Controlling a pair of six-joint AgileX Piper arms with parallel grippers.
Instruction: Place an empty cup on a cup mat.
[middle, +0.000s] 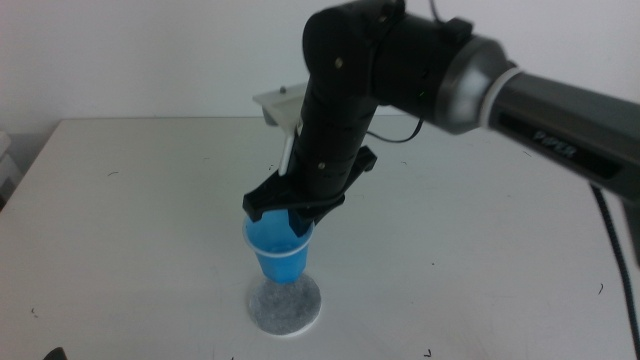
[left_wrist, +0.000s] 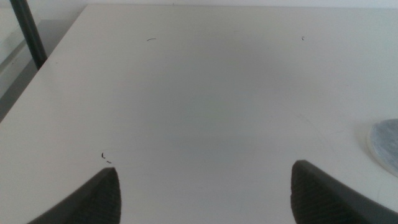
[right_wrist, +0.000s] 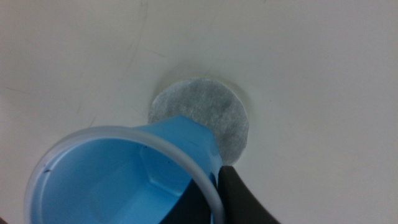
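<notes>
Cup (middle: 277, 248) upright, base over the cup mat (middle: 285, 306) on the white desk (middle: 480, 260); contact not certain. Right fingers (middle: 284, 212) pinch the cup's rim from above, one finger inside the wall, one outside, mat directly beneath the fingertips; grey arm link (middle: 560, 125) behind them reads "PIPER". Left fingers (left_wrist: 205, 186) spread wide over bare desk, nothing between them, an edge of the mat (left_wrist: 385, 146) just beyond one fingertip.
</notes>
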